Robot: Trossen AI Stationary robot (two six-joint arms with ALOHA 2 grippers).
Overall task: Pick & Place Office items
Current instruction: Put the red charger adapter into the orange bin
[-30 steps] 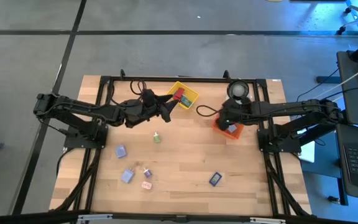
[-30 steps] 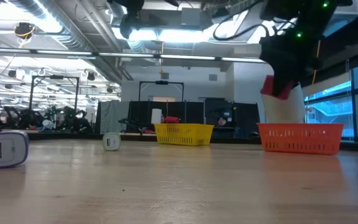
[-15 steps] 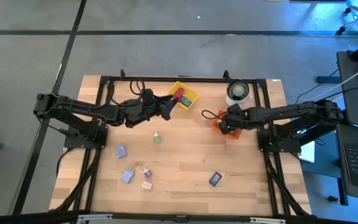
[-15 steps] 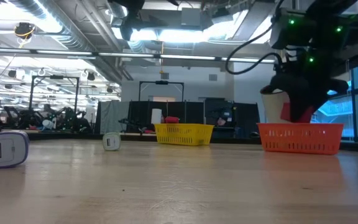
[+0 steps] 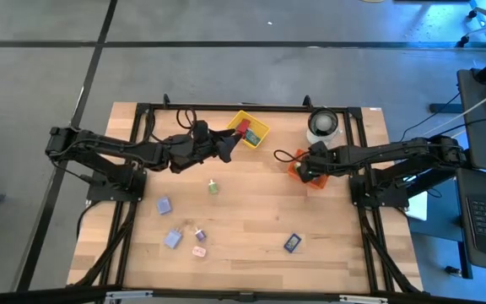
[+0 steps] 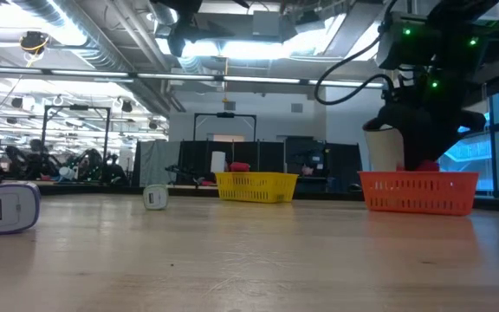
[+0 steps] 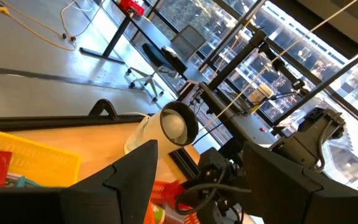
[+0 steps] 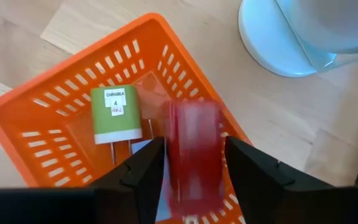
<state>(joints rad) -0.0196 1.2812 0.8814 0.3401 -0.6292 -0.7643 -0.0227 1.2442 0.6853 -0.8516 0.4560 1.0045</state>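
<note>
Step in hand: drop-off. The right gripper [image 8: 191,165] hangs over the orange bin [image 8: 48,99], fingers parted, with a red piece [image 8: 194,155] blurred between them. It looks just let go; whether it touches either finger I cannot tell.

Next move, as a judgement: lift clear of the bin, then go for a loose piece on the worktop [image 5: 251,219].

Left gripper [image 5: 226,145]: beside the yellow bin [image 5: 258,127], fingers spread, holding nothing.

Items: the red piece is blocky and plain-sided. A green-and-white plug [image 8: 115,112] with a label lies in the orange bin. A dark blue piece [image 5: 292,242] and a lavender piece [image 5: 164,205] sit apart on the worktop.
</note>
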